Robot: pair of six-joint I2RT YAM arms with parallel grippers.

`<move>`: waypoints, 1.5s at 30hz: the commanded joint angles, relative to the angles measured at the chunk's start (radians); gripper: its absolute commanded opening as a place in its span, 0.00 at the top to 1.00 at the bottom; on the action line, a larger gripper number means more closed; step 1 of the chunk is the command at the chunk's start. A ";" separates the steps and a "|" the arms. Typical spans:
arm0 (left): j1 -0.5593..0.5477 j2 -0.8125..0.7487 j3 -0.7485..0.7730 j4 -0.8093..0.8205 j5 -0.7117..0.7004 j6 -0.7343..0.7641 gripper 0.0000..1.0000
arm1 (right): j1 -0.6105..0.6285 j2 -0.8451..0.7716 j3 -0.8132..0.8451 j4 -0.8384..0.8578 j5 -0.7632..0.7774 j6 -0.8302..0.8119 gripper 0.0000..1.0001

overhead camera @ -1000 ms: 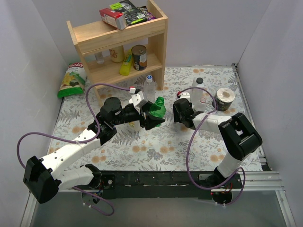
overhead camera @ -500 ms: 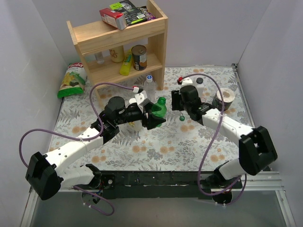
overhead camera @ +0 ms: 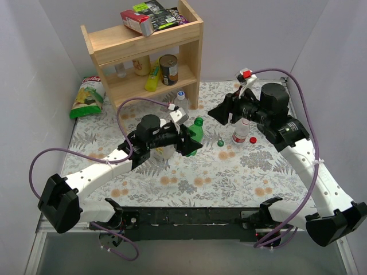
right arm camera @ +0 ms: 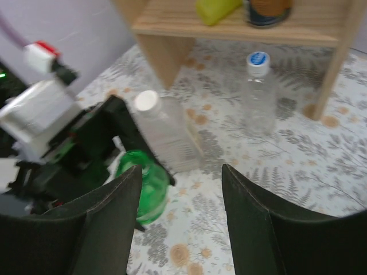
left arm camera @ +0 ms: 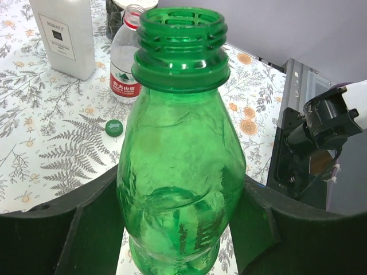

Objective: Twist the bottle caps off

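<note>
My left gripper [overhead camera: 192,140] is shut on the small green bottle [overhead camera: 195,130], upright and capless; its open neck fills the left wrist view [left arm camera: 180,143]. The green cap [overhead camera: 220,143] lies on the cloth to its right. The small red-labelled bottle [overhead camera: 241,130] stands capless, and the red cap [overhead camera: 253,140] lies beside it. The slim bottle [overhead camera: 181,104] with its blue cap [right arm camera: 258,58] stands by the shelf. The large clear bottle [right arm camera: 166,134] with its white cap [right arm camera: 147,101] is beside my left gripper. My right gripper [overhead camera: 221,112] is open and empty, raised above the cloth.
A wooden shelf [overhead camera: 143,51] with cans and boxes stands at the back left, with a chips bag [overhead camera: 86,98] to its left. An opaque white bottle [left arm camera: 63,34] stands behind the red-labelled bottle. White walls close three sides.
My right arm has swung up and back to the right, away from the green bottle, uncovering the red-labelled bottle and the red cap. My left gripper still holds the green bottle.
</note>
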 commanded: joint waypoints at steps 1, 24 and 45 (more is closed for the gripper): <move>0.004 -0.003 0.058 0.006 -0.007 -0.022 0.64 | 0.006 -0.035 -0.015 0.071 -0.322 0.058 0.36; 0.004 -0.014 0.057 0.020 0.054 -0.024 0.64 | 0.097 0.066 -0.075 0.208 -0.276 0.123 0.44; 0.008 -0.080 0.080 -0.028 -0.078 -0.003 0.02 | 0.126 -0.038 -0.037 0.050 0.169 0.022 0.99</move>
